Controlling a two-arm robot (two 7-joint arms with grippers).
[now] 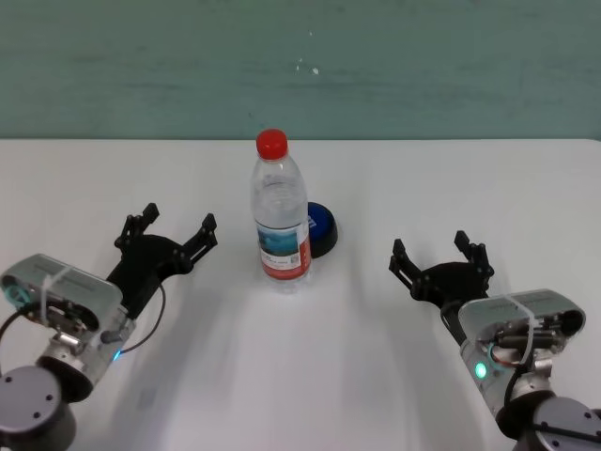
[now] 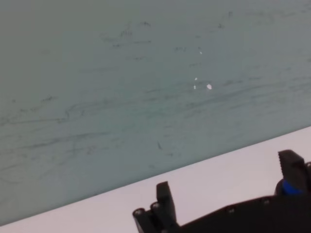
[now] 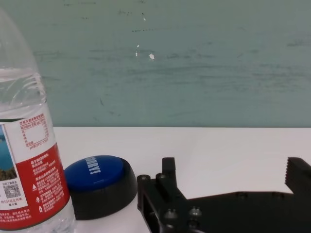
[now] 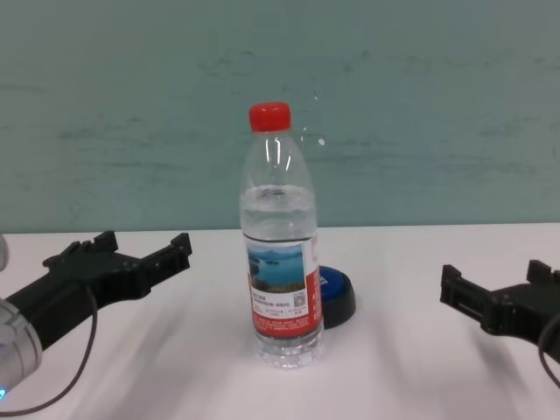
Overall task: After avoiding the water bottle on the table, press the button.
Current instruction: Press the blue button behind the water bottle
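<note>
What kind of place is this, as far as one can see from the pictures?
Probably a robot test bench in a lab: a plain white table against a bare teal wall, with only a water bottle and a blue button set between two open tools.

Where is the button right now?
In the head view the button sits near the table's middle, just behind and to the right of the water bottle, which partly hides it; both claws are well short of it.

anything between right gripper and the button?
No: head view shows bare table between right gripper and button. Water bottle stands at the button's left-front.
</note>
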